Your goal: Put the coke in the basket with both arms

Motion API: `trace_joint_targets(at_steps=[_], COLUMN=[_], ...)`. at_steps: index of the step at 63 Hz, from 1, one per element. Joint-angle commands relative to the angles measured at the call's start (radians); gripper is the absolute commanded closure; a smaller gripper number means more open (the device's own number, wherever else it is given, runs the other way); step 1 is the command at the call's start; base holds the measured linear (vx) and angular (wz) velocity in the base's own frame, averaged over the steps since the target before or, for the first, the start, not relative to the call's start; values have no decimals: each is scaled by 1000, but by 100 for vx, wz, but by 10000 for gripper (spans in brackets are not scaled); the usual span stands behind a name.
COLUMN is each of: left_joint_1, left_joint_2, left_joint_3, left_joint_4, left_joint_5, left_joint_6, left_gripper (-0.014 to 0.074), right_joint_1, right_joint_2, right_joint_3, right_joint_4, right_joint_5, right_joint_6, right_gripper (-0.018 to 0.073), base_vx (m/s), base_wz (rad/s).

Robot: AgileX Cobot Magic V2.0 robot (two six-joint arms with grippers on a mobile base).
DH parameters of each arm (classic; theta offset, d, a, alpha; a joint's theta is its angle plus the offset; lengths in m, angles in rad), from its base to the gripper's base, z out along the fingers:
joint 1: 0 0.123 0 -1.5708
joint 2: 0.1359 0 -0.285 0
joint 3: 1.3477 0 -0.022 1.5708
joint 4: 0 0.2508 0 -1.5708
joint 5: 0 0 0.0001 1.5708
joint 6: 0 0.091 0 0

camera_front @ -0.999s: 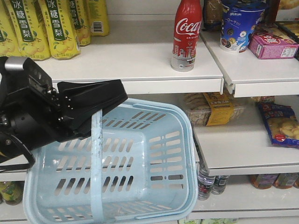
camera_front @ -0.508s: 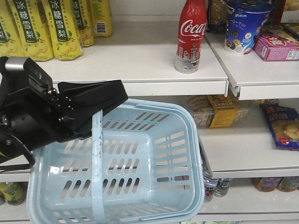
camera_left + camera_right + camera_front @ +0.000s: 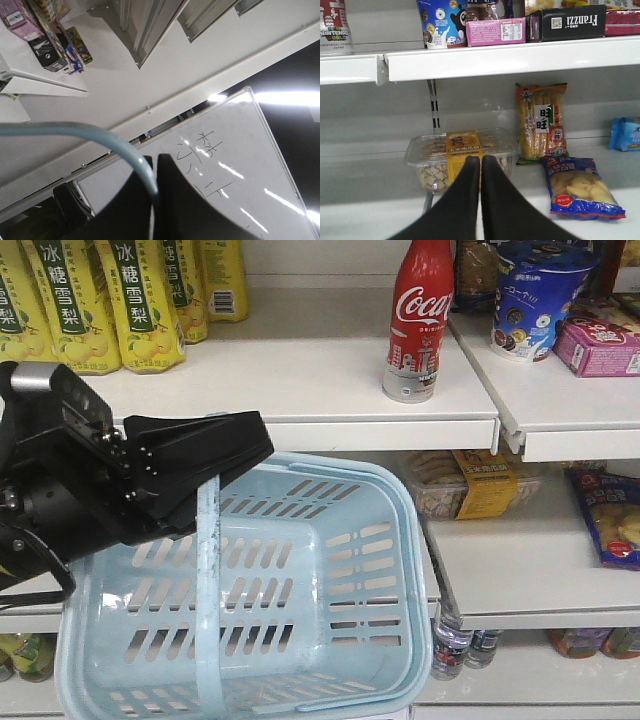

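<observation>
Coke (image 3: 420, 315), one bottle, stands on the upper shelf (image 3: 300, 380), above the one basket (image 3: 340, 468). My left fingers (image 3: 240, 445) clamp its handle (image 3: 207, 620); my right fingers (image 3: 481, 170) are pressed together, empty.

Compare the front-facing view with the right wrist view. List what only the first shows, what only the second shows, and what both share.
Only the front-facing view: the basket, its handle clamped by the left gripper, and yellow drink packs. Only the right wrist view: the right gripper, shut on nothing, a black Franzzi box and an upright cracker pack. Both: the coke (just its base in the wrist view), the blue cup, pink box and clear biscuit tub.
</observation>
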Motion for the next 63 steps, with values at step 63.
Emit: trace_joint_targets(at_steps=[63], left_joint_1=[-6], left_joint_2=[-25], left_joint_3=[-27], left_joint_4=[-78], left_joint_5=[-213], left_joint_6=[8], left_gripper=[603], right_joint_1=[-9], right_joint_2=[-13], right_joint_3=[7], right_joint_4=[-4], right_joint_5=[-77], right_joint_6=[-7], right_gripper=[564], base_vx=[2], base_wz=[1])
